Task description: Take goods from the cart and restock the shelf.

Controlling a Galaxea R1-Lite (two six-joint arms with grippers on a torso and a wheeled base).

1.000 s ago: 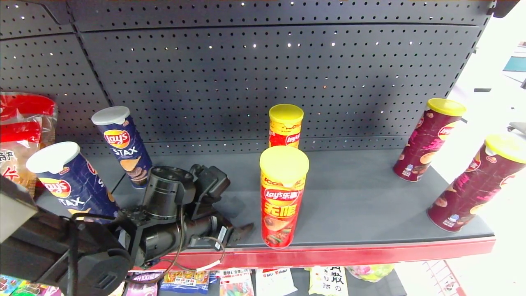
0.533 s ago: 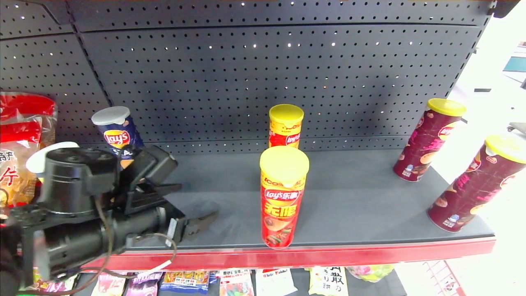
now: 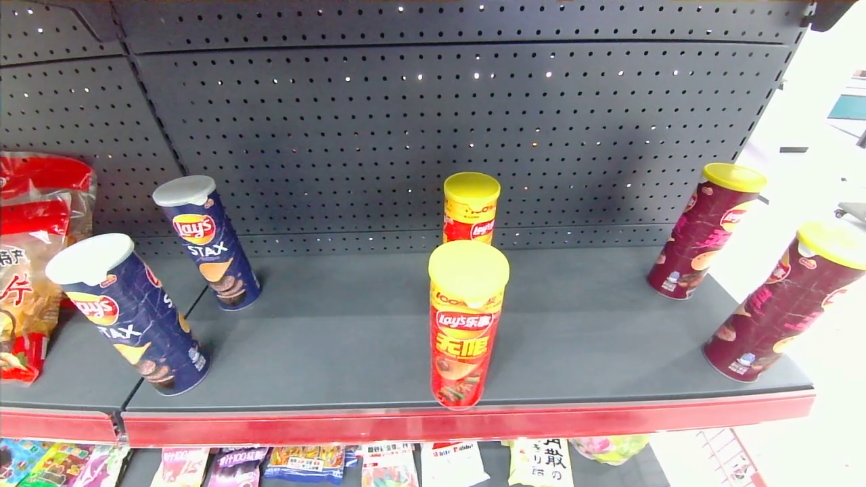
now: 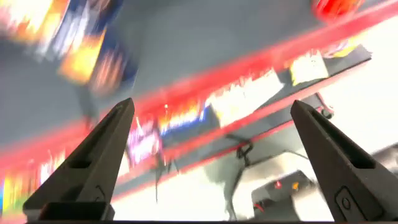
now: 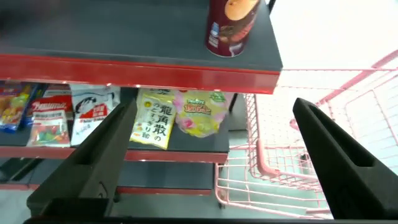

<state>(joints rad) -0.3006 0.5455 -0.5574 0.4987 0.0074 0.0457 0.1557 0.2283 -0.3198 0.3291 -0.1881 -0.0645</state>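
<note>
Six tall crisp cans are standing on the dark grey shelf (image 3: 575, 338), in front of a perforated back panel (image 3: 440, 135). On the robot's left, the front blue can (image 3: 128, 314) and the rear blue can (image 3: 206, 243) are each wearing a white lid and a label with a round red-and-yellow logo, white lettering and pictured crisps. In the middle, the front red can (image 3: 467, 331) is sitting right at the shelf's red front lip (image 3: 609, 416), showing a yellow lid, a yellow band, a logo and large yellow characters. The rear yellow can (image 3: 471, 210) is standing straight behind it, near the panel. On the right, the rear maroon can (image 3: 703, 230) and the front maroon can (image 3: 778, 304) are carrying yellow lids and dark red labels with a small logo and pink characters. The three pairs are standing well apart. Red-and-clear snack bags (image 3: 34, 223) are lying at the shelf's far left. Flat printed packets (image 3: 406, 463) are lining the lower shelf (image 3: 632, 470).

The left gripper (image 4: 211, 102) is hanging out in front of the red lip with its fingers spread wide and nothing between them; its view is blurring the cans into smears. The right gripper (image 5: 214, 102) is likewise gaping wide and carrying nothing, low before the shelf's right end. The pink wire cart (image 5: 311, 155) is standing just beside that end of the shelf
</note>
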